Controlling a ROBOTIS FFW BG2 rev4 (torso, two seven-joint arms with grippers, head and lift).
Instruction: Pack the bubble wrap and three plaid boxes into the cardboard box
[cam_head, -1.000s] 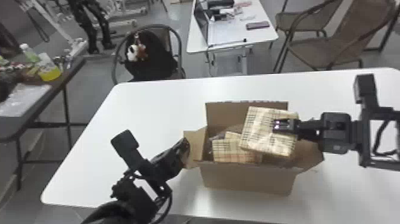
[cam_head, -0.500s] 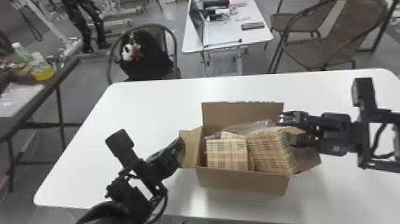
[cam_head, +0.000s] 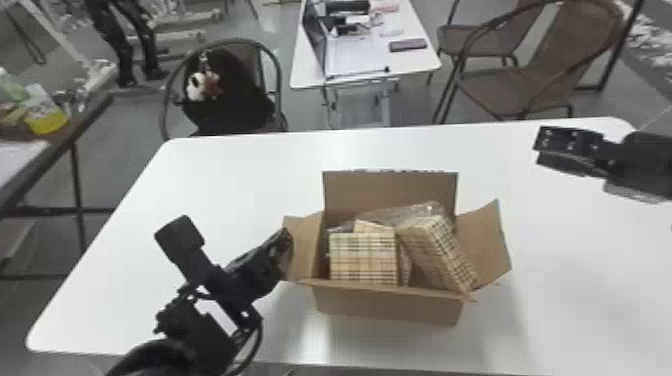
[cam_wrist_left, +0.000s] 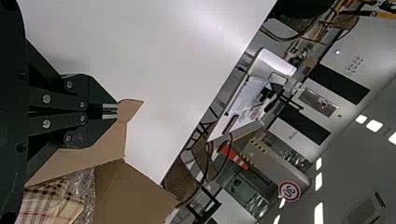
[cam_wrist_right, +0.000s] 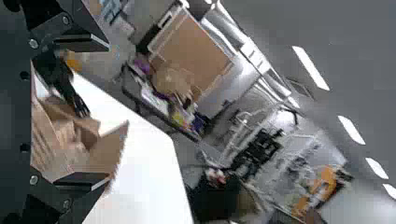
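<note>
The cardboard box (cam_head: 387, 306) stands open on the white table. Inside, a plaid box (cam_head: 363, 257) is at the left, part of another plaid box (cam_head: 372, 227) peeks out behind it, and a third plaid box (cam_head: 440, 252) leans tilted against the right side. Clear bubble wrap (cam_head: 410, 212) lies behind them. My left gripper (cam_head: 287, 245) is at the left flap; in the left wrist view the left gripper (cam_wrist_left: 116, 111) is closed on that flap (cam_wrist_left: 130, 110). My right gripper (cam_head: 536, 151) is empty above the table, right of the box; in the right wrist view the right gripper (cam_wrist_right: 109, 112) has its fingers wide apart.
The white table (cam_head: 240, 180) has free room left of and behind the box. The box's right flap (cam_head: 485, 245) spreads outward and its back flap (cam_head: 390, 195) stands up. Beyond the table are chairs and a smaller desk (cam_head: 360, 55).
My right gripper let go of the plaid box, which dropped into the right of the cardboard box, and moved away to the right and back. The left gripper has stayed at the flap.
</note>
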